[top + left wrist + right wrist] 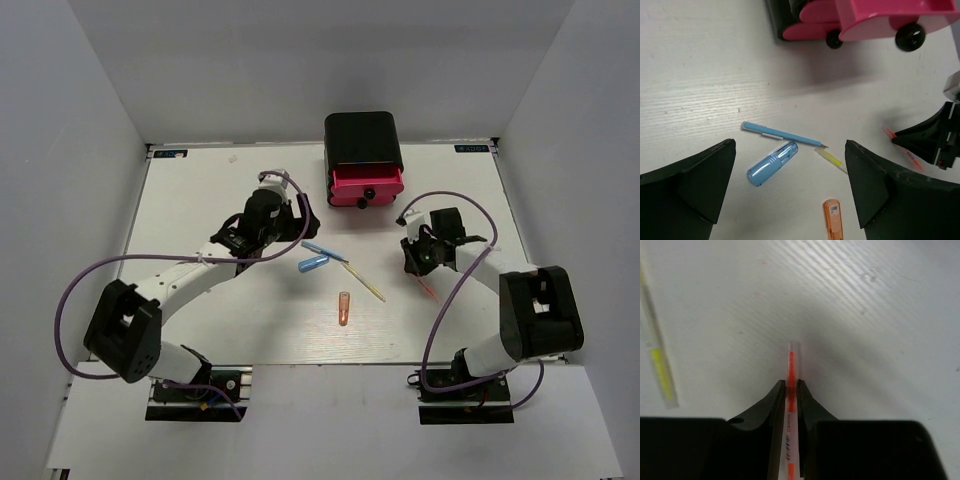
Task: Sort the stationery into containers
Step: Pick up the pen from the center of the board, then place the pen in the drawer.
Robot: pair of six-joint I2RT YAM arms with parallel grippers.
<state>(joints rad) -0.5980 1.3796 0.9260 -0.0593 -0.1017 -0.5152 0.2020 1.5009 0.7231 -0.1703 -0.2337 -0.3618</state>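
Note:
My right gripper (790, 385) is shut on a thin orange pen (791, 360), held just above the table; it also shows in the top view (418, 262) with the pen's end (428, 291) sticking out. My left gripper (790, 195) is open and empty above the table (200, 200), and in the top view (297, 218) it sits left of the pens. Below it lie a thin blue pen (782, 134), a short blue marker (771, 164), a yellow-green pen (831, 160) and an orange marker (833, 218). The black box (363, 140) has one pink drawer (366, 186) pulled open.
White walls close in the table on the left, right and back. The pens lie in the middle: the blue marker (314, 264), the yellow-green pen (366, 282) and the orange marker (344, 306). Purple cables loop beside both arms.

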